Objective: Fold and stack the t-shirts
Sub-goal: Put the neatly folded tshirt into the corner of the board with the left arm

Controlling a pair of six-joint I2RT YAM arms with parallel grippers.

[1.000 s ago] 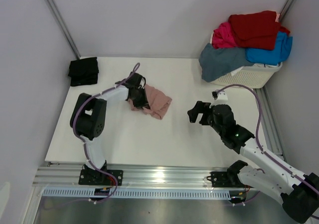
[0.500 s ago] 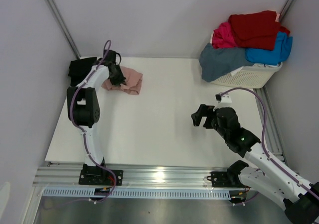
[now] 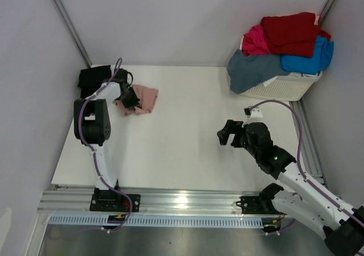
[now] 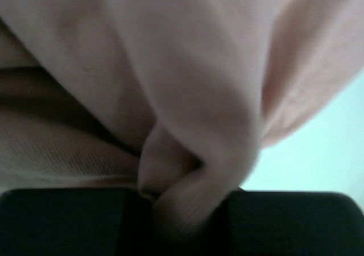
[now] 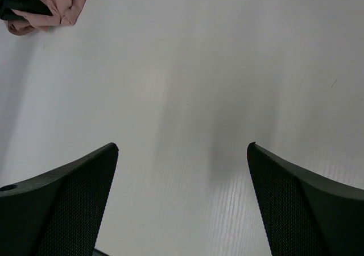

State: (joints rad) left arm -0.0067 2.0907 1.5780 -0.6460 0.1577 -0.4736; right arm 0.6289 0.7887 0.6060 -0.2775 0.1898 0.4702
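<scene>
One black tee [image 3: 94,81] looks folded at 10 o'clock. Your left gripper [image 3: 128,98] is clamped on the bunched pink tee [image 3: 145,98] just beside it. Your right gripper [image 3: 226,134] hangs spread and empty. You've got a pile of tees [image 3: 281,46] left in the basket [image 3: 293,86] at 2 o'clock.

A white slatted basket [image 3: 290,88] sits at the far right corner of the table [image 3: 187,153].

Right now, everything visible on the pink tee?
The pink tee is dusty-pink soft cotton, bunched into a wrinkled wad rather than a flat fold, lying far left on the table. The left gripper pinches a fold of it near its middle. The black tee sits just left, apparently not touching. No print shows.
</scene>
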